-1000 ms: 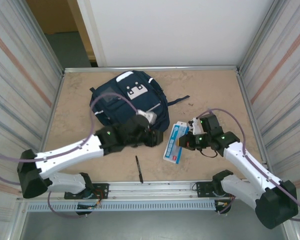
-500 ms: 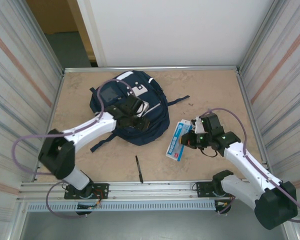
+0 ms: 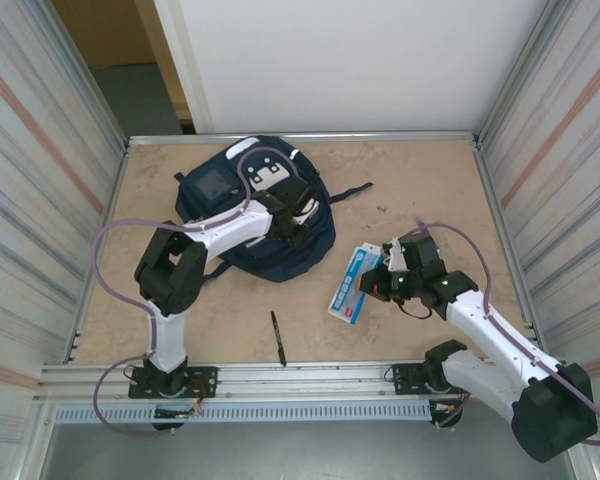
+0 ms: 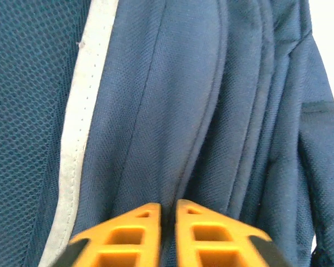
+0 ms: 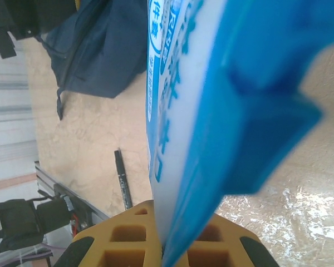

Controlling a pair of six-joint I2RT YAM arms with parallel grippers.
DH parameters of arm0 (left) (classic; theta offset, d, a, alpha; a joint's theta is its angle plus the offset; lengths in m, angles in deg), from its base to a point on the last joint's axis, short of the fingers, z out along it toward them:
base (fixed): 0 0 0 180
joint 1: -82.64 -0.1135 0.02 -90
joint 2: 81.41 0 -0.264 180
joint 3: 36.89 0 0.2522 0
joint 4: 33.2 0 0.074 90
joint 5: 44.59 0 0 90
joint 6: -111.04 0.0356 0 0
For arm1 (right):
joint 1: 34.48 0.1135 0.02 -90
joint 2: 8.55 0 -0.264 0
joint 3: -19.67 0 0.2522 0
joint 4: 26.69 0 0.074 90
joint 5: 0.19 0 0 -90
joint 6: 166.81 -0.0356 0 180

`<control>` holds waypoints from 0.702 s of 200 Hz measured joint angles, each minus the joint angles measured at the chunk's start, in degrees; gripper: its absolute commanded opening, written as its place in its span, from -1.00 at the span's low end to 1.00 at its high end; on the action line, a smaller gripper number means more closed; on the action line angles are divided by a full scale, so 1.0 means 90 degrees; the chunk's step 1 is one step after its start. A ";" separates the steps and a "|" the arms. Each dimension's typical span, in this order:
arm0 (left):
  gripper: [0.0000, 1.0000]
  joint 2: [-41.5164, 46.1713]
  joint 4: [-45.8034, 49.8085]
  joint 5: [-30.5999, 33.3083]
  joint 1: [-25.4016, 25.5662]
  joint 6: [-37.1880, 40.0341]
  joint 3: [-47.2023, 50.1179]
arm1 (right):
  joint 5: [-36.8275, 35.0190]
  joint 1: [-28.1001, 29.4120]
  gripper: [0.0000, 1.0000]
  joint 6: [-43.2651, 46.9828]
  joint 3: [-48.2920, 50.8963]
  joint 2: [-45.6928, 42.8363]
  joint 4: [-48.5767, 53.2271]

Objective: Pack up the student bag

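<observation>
Currently: student bag (image 3: 290,255) flat on table (image 3: 430,190), far side, left of centre, front pockets up, one strap trailing right. Over bag's right half, left gripper (image 3: 298,205) (image 4: 168,208): fingers (image 4: 136,233) nearly together, tips against navy fabric beside pale seam; cannot tell whether fold is pinched. Just right of bag, right gripper (image 3: 380,285) (image 5: 167,222) clamped on edge of blue-white packet (image 3: 352,288) (image 5: 211,111). Black pen (image 3: 278,337) (image 5: 122,178) lies on table near arm bases, apart from both.

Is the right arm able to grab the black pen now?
Probably not yet: the right gripper is shut on the blue packet. The pen lies nearby with bare table between.
</observation>
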 measured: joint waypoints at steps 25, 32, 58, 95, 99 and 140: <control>-1.00 0.0296 0.0002 0.0036 -0.0010 0.0112 0.0002 | -0.0063 0.0068 -1.00 -0.0134 0.0085 -0.0034 -0.0095; -1.00 0.0425 0.0005 0.0039 -0.0010 0.0148 0.0002 | -0.0107 0.0097 -1.00 -0.0187 0.0124 -0.0044 -0.0146; -1.00 0.1005 -0.0085 0.0034 -0.0039 0.0435 -0.0005 | -0.0141 0.0214 -1.00 -0.0350 0.0182 0.0017 -0.0311; -1.00 0.1712 -0.0175 0.0029 -0.0100 0.0828 -0.0284 | -0.0080 0.0454 -1.00 -0.0673 0.0182 0.0323 -0.0903; -1.00 0.1787 -0.0204 0.0015 -0.0114 0.0862 -0.0308 | -0.0066 0.0476 -1.00 -0.0729 0.0180 0.0381 -0.0993; 0.13 0.2210 -0.0277 -0.0697 -0.0199 0.1596 -0.0270 | -0.0189 0.0583 -1.00 -0.0925 -0.0299 0.0954 -0.1158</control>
